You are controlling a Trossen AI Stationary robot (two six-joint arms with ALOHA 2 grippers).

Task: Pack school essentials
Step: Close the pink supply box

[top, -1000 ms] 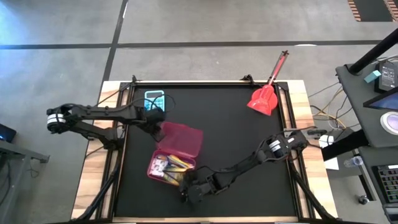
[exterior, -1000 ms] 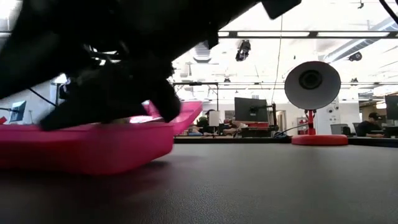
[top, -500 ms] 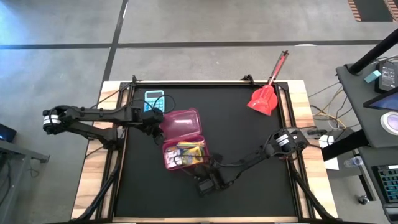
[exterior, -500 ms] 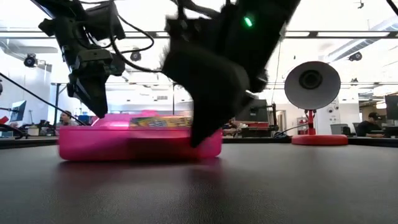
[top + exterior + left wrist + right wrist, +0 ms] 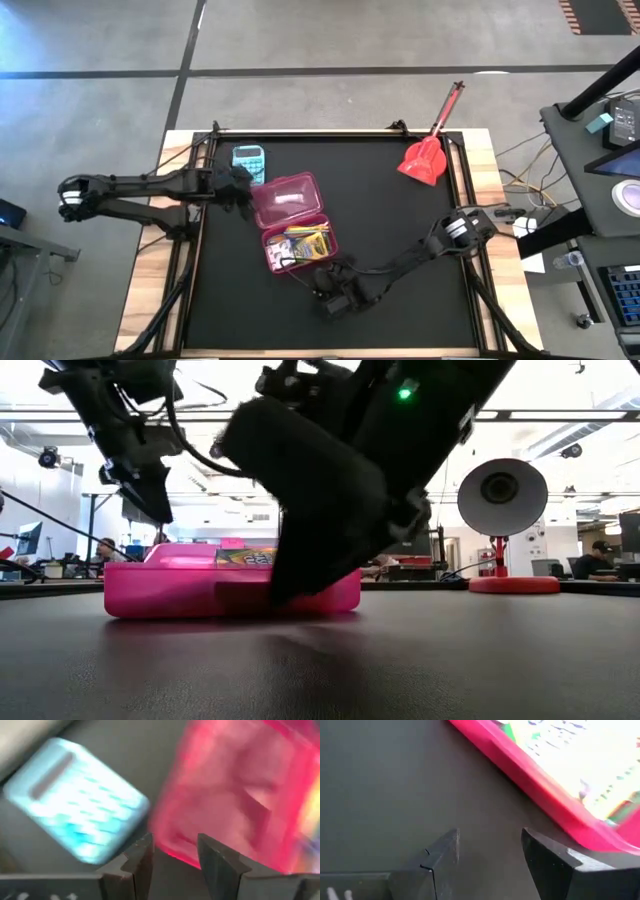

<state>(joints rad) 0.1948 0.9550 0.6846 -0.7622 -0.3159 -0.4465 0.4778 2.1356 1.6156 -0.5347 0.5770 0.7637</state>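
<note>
In the low view the right arm hides the middle of the pink case, and the contents show only as a strip above its rim. The left wrist view is blurred: the calculator keys and the lid lack detail. The right wrist view cuts off the crayon box at the edge, print unreadable.

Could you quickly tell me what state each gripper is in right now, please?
Left gripper: open, empty, beside the pink case lid.
Right gripper: open, empty, just off the case's edge.
</note>
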